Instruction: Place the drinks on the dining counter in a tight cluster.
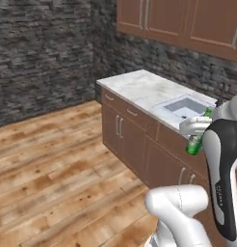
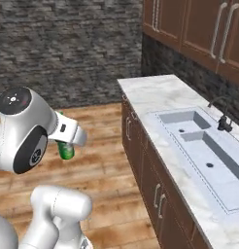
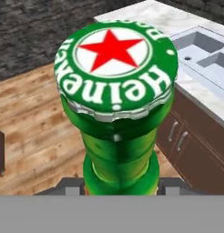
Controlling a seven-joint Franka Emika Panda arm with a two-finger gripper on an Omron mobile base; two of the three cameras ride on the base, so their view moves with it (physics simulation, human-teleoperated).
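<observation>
The arm hides part of the green bottle (image 1: 194, 144) in both base views. The gripper (image 3: 119, 184), its fingertips hardly visible, clamps its neck, carrying it above the wood floor (image 1: 53, 164) at nine o'clock from the sink (image 2: 209, 146).

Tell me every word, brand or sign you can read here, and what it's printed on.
"Heineken", running around the lower rim of the green bottle's cap, with a red star sign in the middle.
More lettering along the cap's upper rim: cut off and too blurred to read.
A faint marking on the robot arm: too small to read.
</observation>
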